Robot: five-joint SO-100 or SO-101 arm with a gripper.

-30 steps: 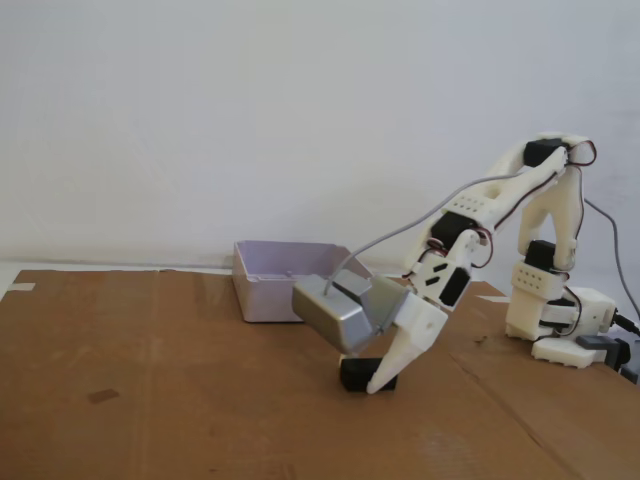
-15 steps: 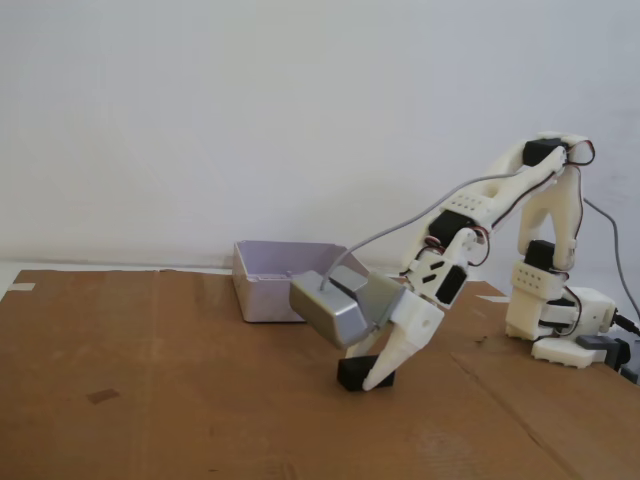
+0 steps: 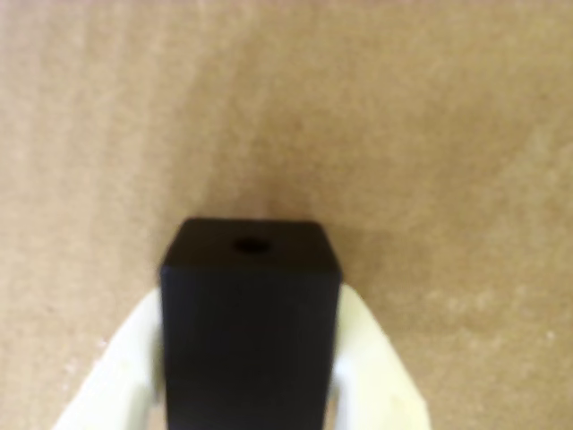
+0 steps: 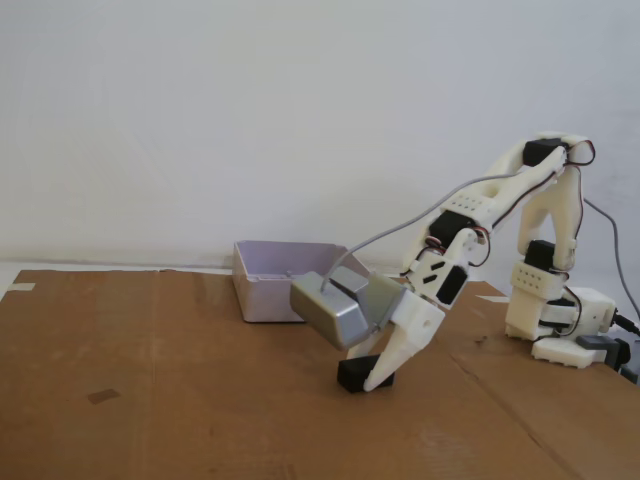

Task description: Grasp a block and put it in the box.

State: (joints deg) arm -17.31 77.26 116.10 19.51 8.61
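Note:
A black block (image 3: 251, 331) with a small round hole in its top face sits between my white fingers (image 3: 121, 367) in the wrist view. Both fingers press against its sides. In the fixed view the block (image 4: 352, 376) rests on the brown cardboard, and my gripper (image 4: 366, 381) reaches down and closes around it. The box (image 4: 262, 292), a pale lilac open tray, stands behind and to the left of the gripper, apart from it. The box is out of the wrist view.
Brown cardboard (image 4: 160, 400) covers the table. The arm's white base (image 4: 560, 330) stands at the right with cables. A silver wrist camera (image 4: 335, 310) hangs on the gripper. A small tape patch (image 4: 102, 396) lies at the left.

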